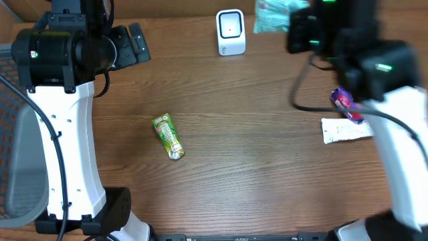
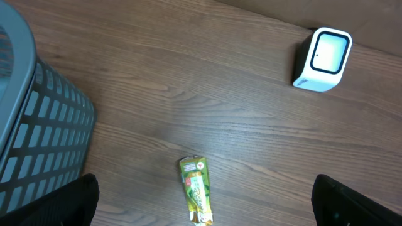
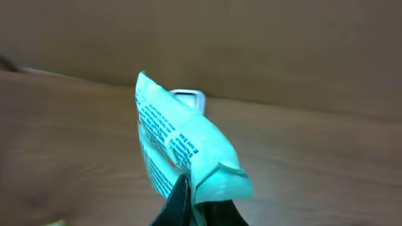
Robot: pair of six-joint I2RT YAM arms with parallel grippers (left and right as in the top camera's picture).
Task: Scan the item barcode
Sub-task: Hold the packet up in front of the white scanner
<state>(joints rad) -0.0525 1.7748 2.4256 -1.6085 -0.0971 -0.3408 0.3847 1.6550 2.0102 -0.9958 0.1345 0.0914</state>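
Note:
My right gripper (image 3: pixel 195 196) is shut on the lower edge of a teal packet (image 3: pixel 182 150) with blue print, holding it up in the air. Behind the packet, the top of the white barcode scanner (image 3: pixel 188 95) peeks out. From overhead the teal packet (image 1: pixel 274 17) hangs just right of the scanner (image 1: pixel 231 31) at the table's back edge. My left gripper (image 2: pixel 204 183) is open, high above a green packet (image 2: pixel 196 198) that lies flat on the wood. The scanner (image 2: pixel 323 59) is far to its upper right.
A purple packet (image 1: pixel 348 104) and a white printed packet (image 1: pixel 346 130) lie at the right side of the table. A grey slotted basket (image 2: pixel 38 125) stands off the left edge. The green packet (image 1: pixel 168 136) lies left of centre.

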